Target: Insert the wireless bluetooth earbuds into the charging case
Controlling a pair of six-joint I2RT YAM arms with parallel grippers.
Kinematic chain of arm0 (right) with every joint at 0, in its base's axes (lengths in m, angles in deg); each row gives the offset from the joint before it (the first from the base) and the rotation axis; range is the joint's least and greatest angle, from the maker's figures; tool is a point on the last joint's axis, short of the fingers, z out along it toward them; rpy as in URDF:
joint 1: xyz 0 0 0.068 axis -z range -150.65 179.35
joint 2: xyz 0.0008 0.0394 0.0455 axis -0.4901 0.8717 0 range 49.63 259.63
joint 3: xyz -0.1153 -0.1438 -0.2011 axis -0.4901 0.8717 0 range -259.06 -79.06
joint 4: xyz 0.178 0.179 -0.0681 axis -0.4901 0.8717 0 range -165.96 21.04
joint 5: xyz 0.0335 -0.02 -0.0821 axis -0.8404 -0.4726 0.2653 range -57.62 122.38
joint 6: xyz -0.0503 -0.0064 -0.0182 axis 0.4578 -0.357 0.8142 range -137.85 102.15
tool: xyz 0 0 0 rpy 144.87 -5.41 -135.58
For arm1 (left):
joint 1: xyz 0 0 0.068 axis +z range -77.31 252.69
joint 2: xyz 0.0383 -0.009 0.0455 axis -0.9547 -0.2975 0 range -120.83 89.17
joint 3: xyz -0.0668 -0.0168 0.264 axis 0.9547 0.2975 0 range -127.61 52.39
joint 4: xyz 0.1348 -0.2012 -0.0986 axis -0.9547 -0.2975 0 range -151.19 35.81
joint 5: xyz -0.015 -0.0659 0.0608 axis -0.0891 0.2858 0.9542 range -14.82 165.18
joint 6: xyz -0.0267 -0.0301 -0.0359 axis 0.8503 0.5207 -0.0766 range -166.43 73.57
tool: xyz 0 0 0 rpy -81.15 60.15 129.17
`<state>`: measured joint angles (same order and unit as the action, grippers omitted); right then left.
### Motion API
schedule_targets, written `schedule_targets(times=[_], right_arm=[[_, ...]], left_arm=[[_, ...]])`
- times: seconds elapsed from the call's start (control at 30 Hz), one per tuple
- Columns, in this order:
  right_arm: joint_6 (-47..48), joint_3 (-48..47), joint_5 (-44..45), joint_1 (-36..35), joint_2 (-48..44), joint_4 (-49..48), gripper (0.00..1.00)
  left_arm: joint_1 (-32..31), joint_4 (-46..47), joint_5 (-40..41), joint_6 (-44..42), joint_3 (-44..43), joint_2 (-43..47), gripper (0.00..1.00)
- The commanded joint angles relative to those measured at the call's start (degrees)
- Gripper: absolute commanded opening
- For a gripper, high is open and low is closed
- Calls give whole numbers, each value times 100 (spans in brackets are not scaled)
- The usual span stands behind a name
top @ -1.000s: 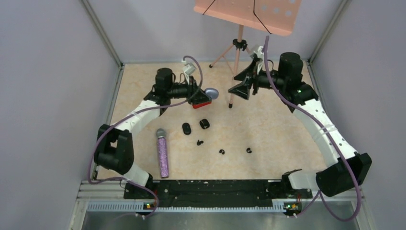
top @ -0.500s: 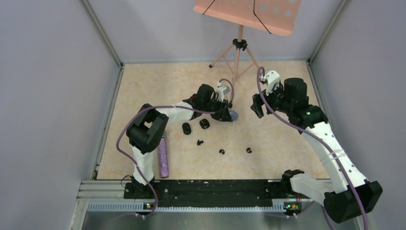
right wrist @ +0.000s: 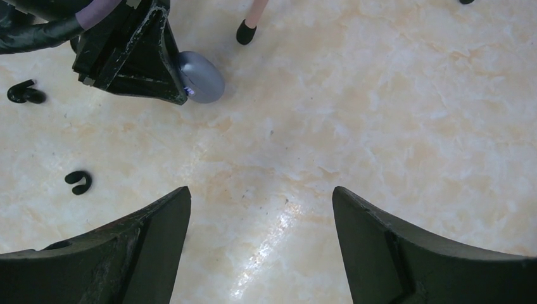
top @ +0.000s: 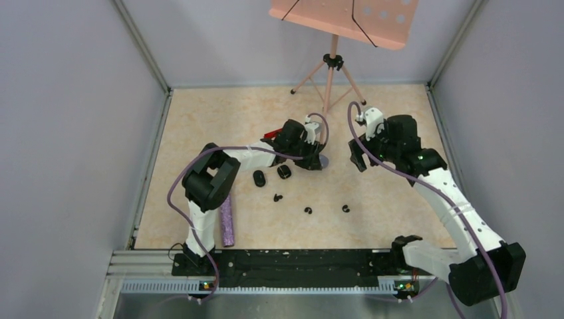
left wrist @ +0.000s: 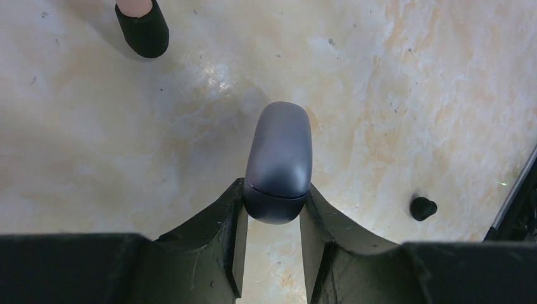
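A glittery purple microphone (top: 227, 224) lies lengthwise at the near left of the beige marbled table (top: 399, 186). At the far edge stands a pink music stand (top: 346, 18) on a tripod (top: 328, 73). 3 black-capped feet rest on the table.

I see the case (left wrist: 278, 158), a closed grey-purple oval with its lid seam near one end. That end is pinched in my left gripper (left wrist: 274, 193). Three tiny black earbuds (top: 308, 211) lie loose and well apart on the near side of it.

In left claw (left wrist: 272, 193), charging case (left wrist: 278, 152); earbuds (top: 277, 197) on table (top: 199, 119) nearby.
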<state>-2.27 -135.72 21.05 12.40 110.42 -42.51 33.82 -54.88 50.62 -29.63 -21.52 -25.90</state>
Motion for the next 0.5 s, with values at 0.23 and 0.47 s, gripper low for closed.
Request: schedule_targets(times=[0.23,0.47], right_arm=[[170,-361,-115,0,610,-220,82],[431,-554,-554,5,906,-483,82]], left_arm=[[-70,-337,590,-290,-288,82,98],[7,-1497,2271,-529,-314,1478,99]])
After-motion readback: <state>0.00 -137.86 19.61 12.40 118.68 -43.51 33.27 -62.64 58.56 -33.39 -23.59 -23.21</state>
